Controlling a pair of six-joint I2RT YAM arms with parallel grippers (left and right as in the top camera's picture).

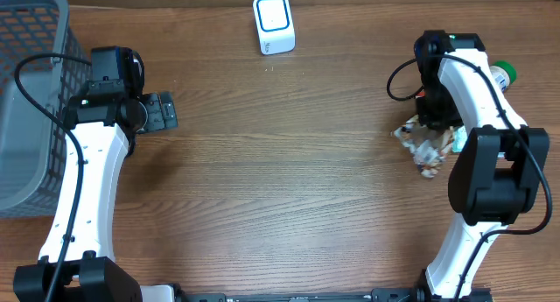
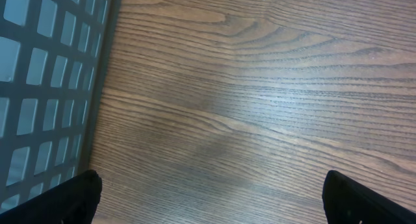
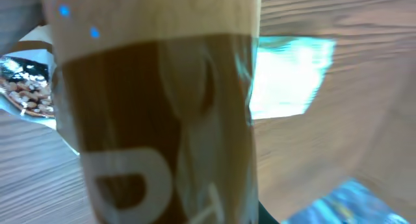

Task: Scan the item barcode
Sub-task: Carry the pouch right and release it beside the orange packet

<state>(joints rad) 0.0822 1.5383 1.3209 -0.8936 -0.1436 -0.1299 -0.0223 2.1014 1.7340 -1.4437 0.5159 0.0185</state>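
The item, a brown packet with white lettering, fills the right wrist view, blurred and very near the lens. My right gripper hangs over a heap of snack packets at the table's right and looks shut on this brown packet; its fingers are hidden behind it. No barcode shows. A white scanner with a blue-framed window stands at the back centre, far from the packet. My left gripper is open over bare wood, nothing between its fingertips.
A grey mesh basket takes up the left side, close beside the left gripper. A green-capped bottle stands behind the right arm. Beside the brown packet lie a nut packet and a teal-and-white packet.
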